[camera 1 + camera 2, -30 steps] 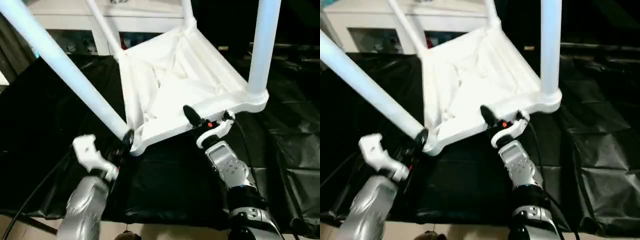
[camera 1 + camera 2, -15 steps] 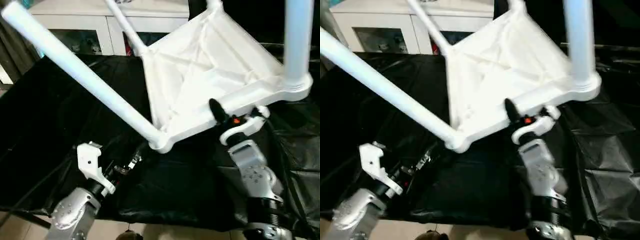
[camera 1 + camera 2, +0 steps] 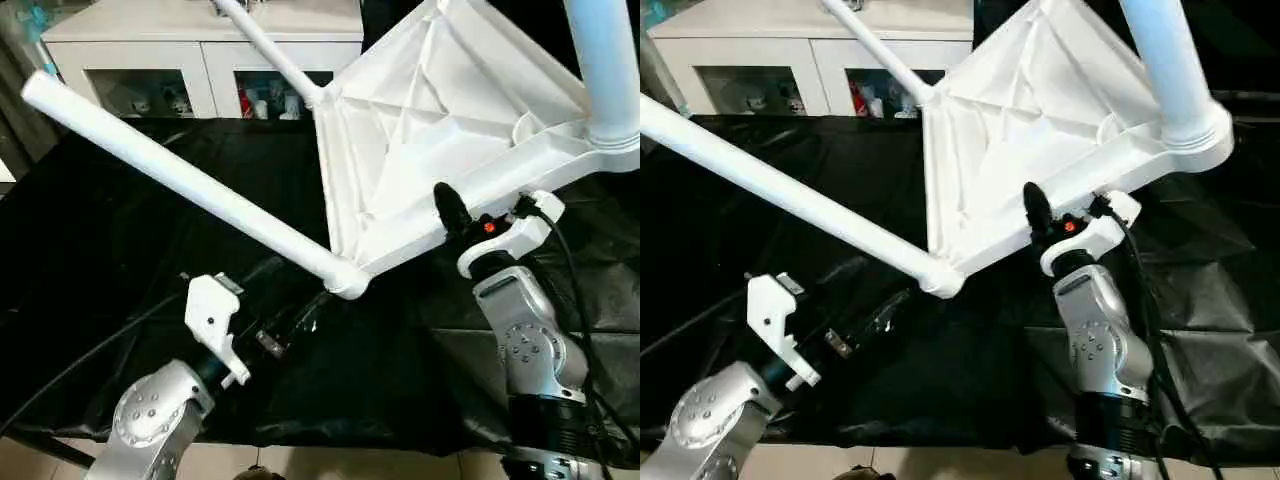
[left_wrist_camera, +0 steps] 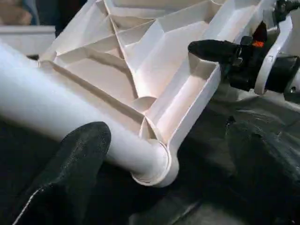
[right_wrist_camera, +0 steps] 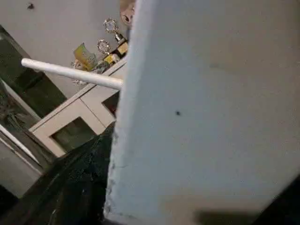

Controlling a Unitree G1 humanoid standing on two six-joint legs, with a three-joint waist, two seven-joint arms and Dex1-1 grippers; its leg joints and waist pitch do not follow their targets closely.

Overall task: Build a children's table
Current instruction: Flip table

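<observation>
The children's table (image 3: 440, 110) hangs tilted above the black sheet with its ribbed underside towards me. One long white leg (image 3: 190, 185) runs from the near corner socket (image 3: 348, 280) up to the left. Another leg (image 3: 605, 60) rises at the right. My right gripper (image 3: 452, 215) is shut on the top's near rim, one black finger lying over the inside of it. My left gripper (image 3: 295, 325) stands open just below the near corner, apart from leg and socket. One of its black fingers (image 4: 70, 168) shows under the leg (image 4: 56, 112) in the left wrist view.
A white cabinet (image 3: 200, 40) with glass-fronted compartments stands at the back, small trophies (image 5: 110, 28) on top. A crinkled black sheet (image 3: 120, 260) covers the work surface. A black cable (image 3: 570, 280) loops beside my right wrist.
My left gripper has come off the leg by the near corner, opened wider and drawn back below it. The right gripper keeps its hold on the rim. The camera has shifted.
</observation>
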